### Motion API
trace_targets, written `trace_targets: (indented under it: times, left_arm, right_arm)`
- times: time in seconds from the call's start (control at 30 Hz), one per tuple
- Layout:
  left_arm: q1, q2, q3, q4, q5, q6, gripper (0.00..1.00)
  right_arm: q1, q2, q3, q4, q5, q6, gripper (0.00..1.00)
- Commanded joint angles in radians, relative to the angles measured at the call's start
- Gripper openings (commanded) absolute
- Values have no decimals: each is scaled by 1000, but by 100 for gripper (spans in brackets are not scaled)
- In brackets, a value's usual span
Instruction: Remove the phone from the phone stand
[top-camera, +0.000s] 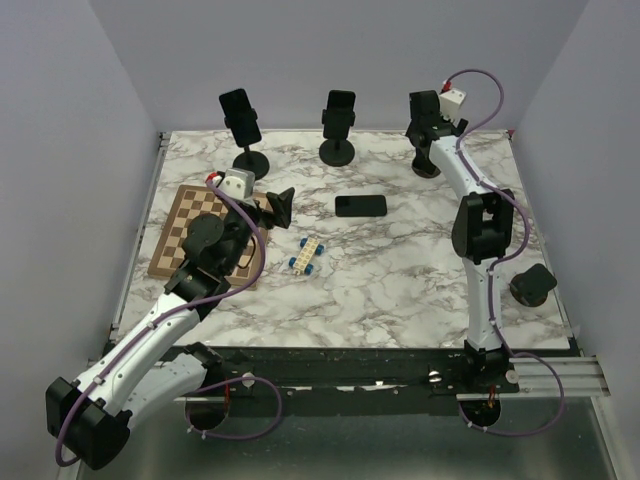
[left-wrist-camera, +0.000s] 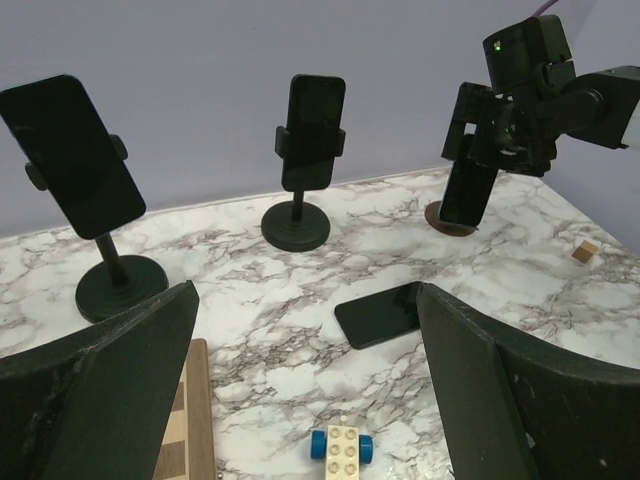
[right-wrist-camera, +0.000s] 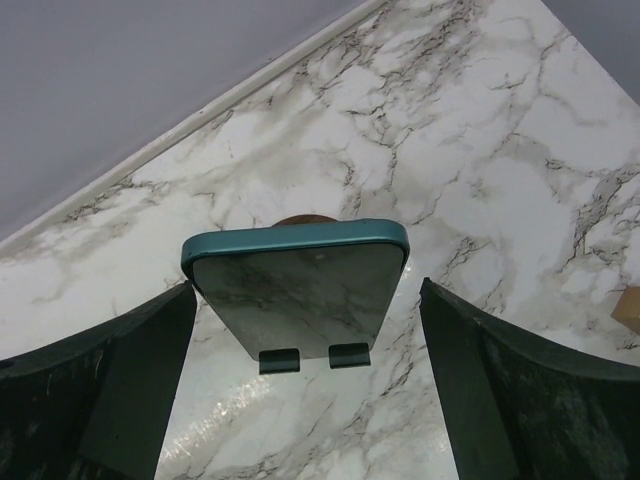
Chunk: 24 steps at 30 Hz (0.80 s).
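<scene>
Right fingers (right-wrist-camera: 95, 400) are spread wide with nothing gripped. The left fingers (left-wrist-camera: 110, 385) are likewise fully apart and empty, high over the left-middle of the bench (top-camera: 400, 290) and well apart from the task's thing.

Several things could go wrong from here. If the right fingers were closed at this height, probably only the upper part of the phone (right-wrist-camera: 295, 285) would be pinched, and the smooth glass could slide out as it is lifted. The phone's lower edge is seen caught in two small clips of the phone stand (right-wrist-camera: 349, 354). If the phone were pulled sideways or at an angle, rather than up along its own tilt, the stand could be dragged or tipped over. That risk is sharpened because the stand is placed close to the far right corner of the bench. An off-centre closing could also twist the phone in the clips.

The phone is held tilted in the stand at the far right of the bench. In the right wrist view its top edge is seen between the two fingers, roughly centred, with a narrow gap on each side and no contact visible. From the left wrist view the fingers appear to straddle its upper part, though how far down they reach cannot be told.
</scene>
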Motion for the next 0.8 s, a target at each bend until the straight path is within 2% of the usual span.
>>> trace_targets:
  times: [0.0, 0.27, 0.47, 0.53, 0.77]
  left_arm:
    - [6, 2, 38, -13, 30, -16, 99]
    - [10, 4, 41, -14, 37, -20, 99]
    - [13, 6, 42, -16, 40, -25, 99]
    - [13, 8, 42, -18, 41, -25, 99]
    - [19, 11, 46, -20, 46, -29, 99]
  right_arm:
    - [-1, 49, 50, -62, 76, 75, 100]
    - [-1, 62, 59, -40, 89, 72, 99]
    - [-1, 74, 57, -13, 89, 45, 87]
    - [-1, 70, 57, -4, 82, 38, 78]
    - [17, 7, 110, -36, 73, 6, 35]
